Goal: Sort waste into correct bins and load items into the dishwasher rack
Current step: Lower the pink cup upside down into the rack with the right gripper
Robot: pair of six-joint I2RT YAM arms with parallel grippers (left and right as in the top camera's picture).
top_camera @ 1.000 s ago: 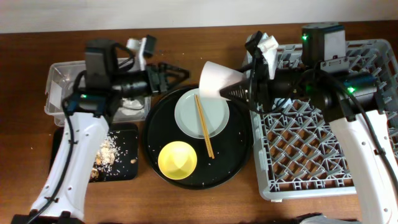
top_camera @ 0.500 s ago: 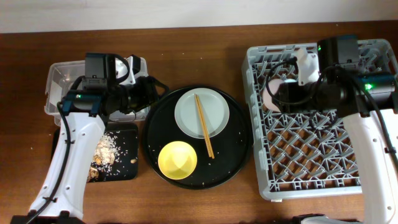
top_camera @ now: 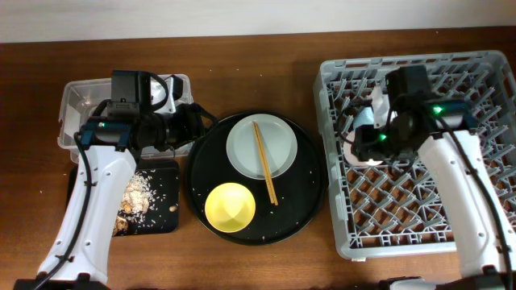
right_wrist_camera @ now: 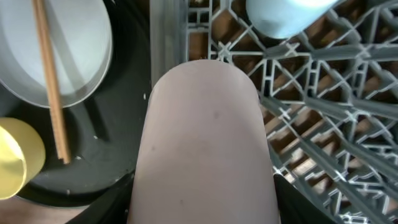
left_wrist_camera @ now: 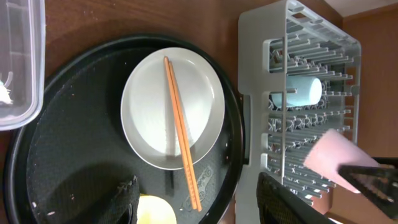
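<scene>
Right fingers (right_wrist_camera: 283, 202) are clamped round the pink cup (right_wrist_camera: 202, 143), over the left side of the rack (right_wrist_camera: 311, 124) beside the blue cup (right_wrist_camera: 286, 15). It should settle between pegs before release so it won't roll; left fingers (left_wrist_camera: 127, 202) gape wide, empty

Wore smooth white curved plastic shells (top_camera: 76, 234) along the long links of the left arm (top_camera: 90, 201), by the table's left edge, and the right arm (top_camera: 466, 201), by its right edge. Carried boxy black housings (top_camera: 129, 85) at the joints, the right side lit by a small green indicator light (top_camera: 436, 109). Trailed thin black cables (top_camera: 83, 161) beside the white shells. Ended in blunt matte-black fingers (left_wrist_camera: 127, 200), blurred in the left wrist view.
</scene>
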